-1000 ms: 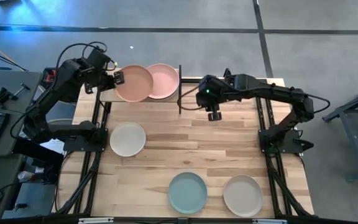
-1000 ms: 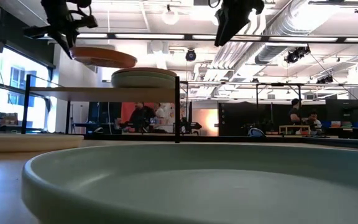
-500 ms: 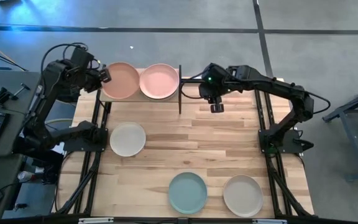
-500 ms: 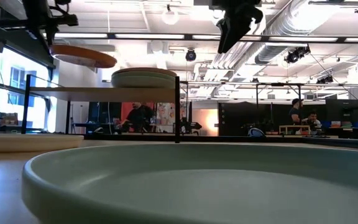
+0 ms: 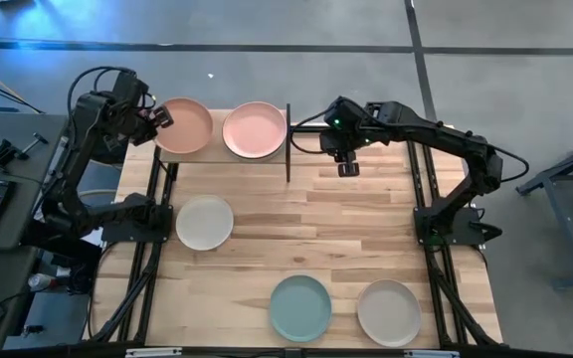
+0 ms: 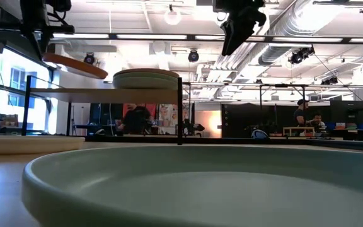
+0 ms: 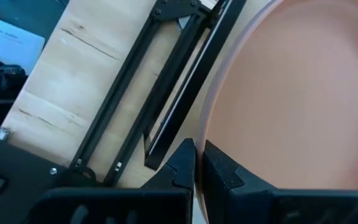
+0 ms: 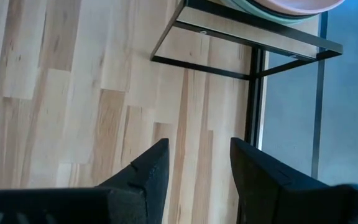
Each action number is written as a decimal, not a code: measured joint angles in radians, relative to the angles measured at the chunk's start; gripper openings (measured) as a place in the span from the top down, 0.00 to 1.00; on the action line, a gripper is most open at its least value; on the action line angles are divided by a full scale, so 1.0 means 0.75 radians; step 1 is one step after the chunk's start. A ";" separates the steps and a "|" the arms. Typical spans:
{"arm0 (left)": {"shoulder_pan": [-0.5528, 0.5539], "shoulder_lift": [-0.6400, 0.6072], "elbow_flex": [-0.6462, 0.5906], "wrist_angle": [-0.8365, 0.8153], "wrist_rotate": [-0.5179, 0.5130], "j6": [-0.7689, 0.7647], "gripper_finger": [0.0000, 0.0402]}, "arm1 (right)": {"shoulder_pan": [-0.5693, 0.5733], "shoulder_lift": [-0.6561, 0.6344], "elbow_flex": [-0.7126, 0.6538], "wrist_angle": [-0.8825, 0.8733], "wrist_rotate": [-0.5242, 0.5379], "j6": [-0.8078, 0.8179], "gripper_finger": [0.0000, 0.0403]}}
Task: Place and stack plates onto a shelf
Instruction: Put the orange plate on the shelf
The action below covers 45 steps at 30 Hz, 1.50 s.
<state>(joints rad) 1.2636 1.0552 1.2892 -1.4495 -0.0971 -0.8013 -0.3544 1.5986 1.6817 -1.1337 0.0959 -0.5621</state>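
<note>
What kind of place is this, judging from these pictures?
Probably a robotics lab in a large open industrial hall. The low view shows exposed ceiling ducts, strip lights and people at workstations far behind the table. Two arms work at a plank tabletop with a small shelf.

The salmon plate [image 5: 184, 126] and the pink plate [image 5: 255, 129] lay over the light-wood shelf [image 5: 199, 156] with black posts, while a white plate [image 5: 204, 222], a teal plate [image 5: 300, 308] and a beige plate [image 5: 389, 311] sat on the pale plank bench [image 5: 346, 229], both arms being dark.
</note>
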 joint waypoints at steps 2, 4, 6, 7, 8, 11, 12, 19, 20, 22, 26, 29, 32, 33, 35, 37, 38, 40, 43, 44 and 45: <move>0.000 0.022 0.000 0.008 -0.003 -0.009 1.00 | -0.008 0.000 0.000 0.000 -0.001 0.000 0.64; -0.001 0.051 0.000 0.019 -0.002 -0.011 1.00 | -0.018 0.000 0.000 0.000 0.001 0.001 0.64; -0.003 0.081 0.000 0.024 -0.002 -0.012 1.00 | -0.027 0.000 0.000 0.000 0.001 0.000 0.64; -0.009 0.095 0.000 0.024 -0.001 -0.012 1.00 | -0.029 0.000 0.000 0.000 0.001 0.000 0.64; -0.017 0.110 0.000 0.024 -0.002 -0.013 1.00 | -0.034 0.000 0.000 0.000 0.001 0.000 0.64; -0.036 0.150 -0.001 0.026 -0.001 -0.017 1.00 | -0.042 0.000 0.000 0.000 0.001 -0.001 0.64; -0.039 0.161 -0.001 0.026 -0.001 -0.015 1.00 | -0.044 0.000 0.000 0.000 0.001 -0.004 0.64; -0.038 0.217 -0.001 0.031 -0.003 -0.012 1.00 | -0.054 0.000 0.000 -0.002 0.002 -0.010 0.64; -0.038 0.224 -0.001 0.032 -0.006 -0.012 1.00 | -0.055 0.000 0.000 -0.005 0.002 -0.010 0.64; -0.038 0.239 -0.001 0.033 -0.008 -0.012 1.00 | -0.060 0.000 0.000 -0.012 0.002 -0.010 0.64; -0.038 0.279 -0.001 0.038 -0.012 -0.011 1.00 | -0.069 0.000 0.000 -0.020 0.002 -0.009 0.64; -0.038 0.304 -0.001 0.037 -0.012 -0.011 1.00 | -0.076 0.000 0.000 -0.033 0.005 -0.007 0.64; -0.038 0.319 -0.001 0.037 -0.010 -0.011 1.00 | -0.084 0.000 0.000 -0.047 0.005 -0.006 0.64; -0.038 0.323 -0.001 0.037 -0.005 -0.011 1.00 | -0.087 0.000 0.000 -0.050 0.005 -0.006 0.64; -0.038 0.329 -0.001 0.037 0.003 -0.011 1.00 | -0.093 0.001 0.000 -0.050 0.003 -0.006 0.64; -0.038 0.333 -0.001 0.036 0.014 0.002 0.99 | -0.096 0.001 0.000 -0.050 0.002 -0.006 0.64; -0.038 0.335 -0.001 0.036 0.019 0.015 0.99 | -0.096 0.001 0.000 -0.050 0.002 -0.006 0.64; -0.038 0.335 -0.001 0.034 0.023 0.047 0.96 | -0.096 0.001 0.000 -0.050 0.004 -0.009 0.64; -0.038 0.335 -0.001 0.031 0.020 0.060 0.92 | -0.102 0.001 0.000 -0.050 0.002 -0.022 0.64; -0.038 0.335 -0.001 0.031 0.015 0.058 0.90 | -0.104 0.001 0.000 -0.050 0.000 -0.027 0.64; -0.038 0.335 -0.001 0.031 0.011 0.052 0.89 | -0.109 0.001 0.000 -0.050 0.001 -0.030 0.64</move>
<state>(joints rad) 1.2350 1.3064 1.2888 -1.4261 -0.0887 -0.7624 -0.4365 1.5990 1.6817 -1.1709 0.0967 -0.5842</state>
